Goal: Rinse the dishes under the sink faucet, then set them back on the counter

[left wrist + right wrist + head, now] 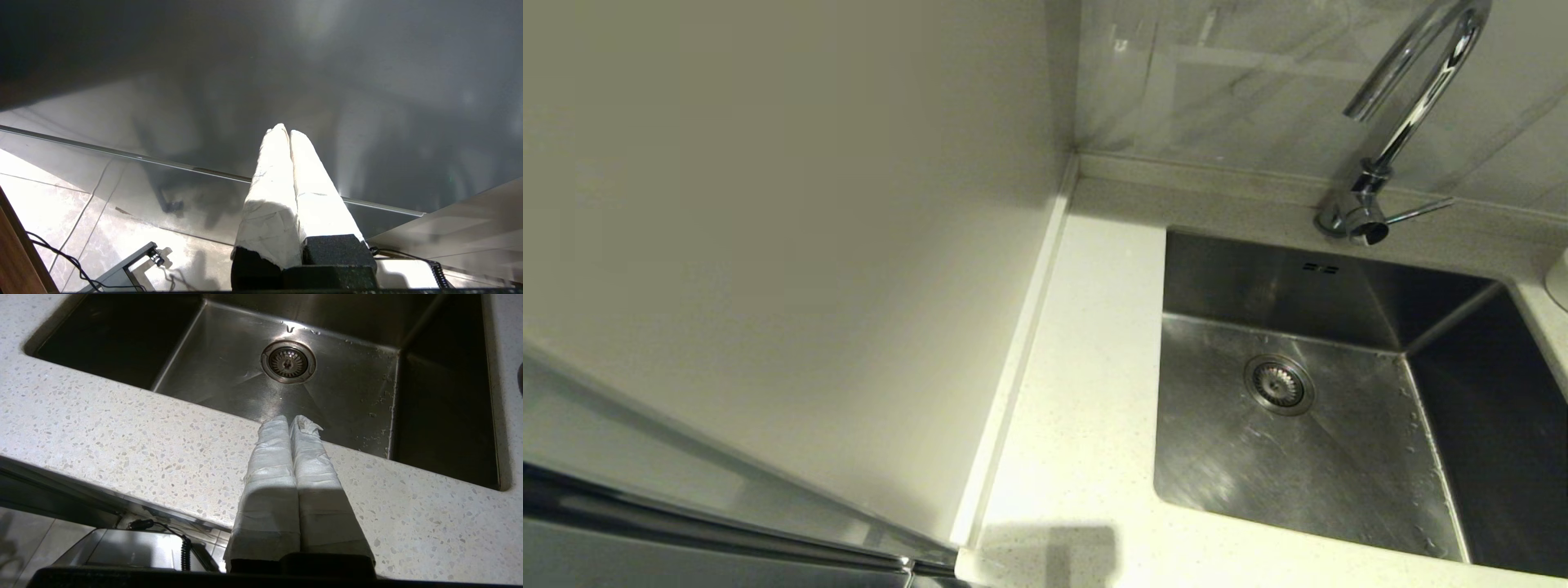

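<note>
The steel sink (1307, 457) holds nothing but its round drain (1279, 384); it shows again in the right wrist view as sink (229, 371). The chrome faucet (1401, 122) rises behind it with its lever (1419, 211) out to the right. No bowls are in view. White speckled counter (1086, 376) runs left of the basin. My right gripper (289, 419) is shut and empty, hovering over the counter's front strip (122, 441) just short of the basin. My left gripper (284, 130) is shut and empty, low down facing a dark glossy cabinet front (367, 102). Neither arm shows in the head view.
A cream wall panel (768, 229) stands left of the counter. At the far right counter edge sits part of a white round object (1560, 279). Below the worktop are floor tiles (49, 196), a cable (61, 257) and a grey bracket (122, 269).
</note>
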